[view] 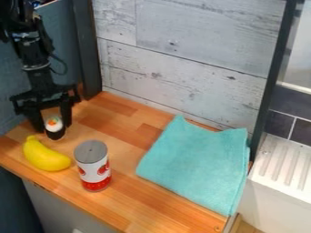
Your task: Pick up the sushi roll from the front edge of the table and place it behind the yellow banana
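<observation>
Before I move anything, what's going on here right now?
The robot's black gripper hangs down at the left of the wooden counter, right at a small object with a white top and dark base; whether it grips it, I can't tell. The yellow banana lies close by, beside the upright red-and-white can. The turquoise cloth lies folded at the right.

The wooden worktop point(130, 116) meets a panel of pale, knotted boards point(194, 45), which stands between two dark uprights, one at each side. To the right there are dark tiles point(280, 124) with light joints and (perhaps a sink's draining board) a white ribbed unit point(264, 202).
</observation>
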Action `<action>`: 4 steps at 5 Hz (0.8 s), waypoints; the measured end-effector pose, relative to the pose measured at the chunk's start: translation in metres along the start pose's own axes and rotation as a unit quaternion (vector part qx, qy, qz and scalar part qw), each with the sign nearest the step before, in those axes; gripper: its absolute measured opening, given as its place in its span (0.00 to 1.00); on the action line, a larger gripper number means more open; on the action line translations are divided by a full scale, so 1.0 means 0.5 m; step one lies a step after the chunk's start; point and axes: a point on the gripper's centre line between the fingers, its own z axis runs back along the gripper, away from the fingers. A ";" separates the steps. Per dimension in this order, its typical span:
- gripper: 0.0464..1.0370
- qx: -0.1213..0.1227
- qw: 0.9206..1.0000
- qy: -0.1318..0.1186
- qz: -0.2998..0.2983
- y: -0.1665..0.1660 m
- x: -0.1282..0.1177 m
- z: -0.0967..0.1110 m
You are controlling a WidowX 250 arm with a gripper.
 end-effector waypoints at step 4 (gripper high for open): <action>0.97 0.011 0.999 -0.002 -0.049 -0.014 -0.034 0.116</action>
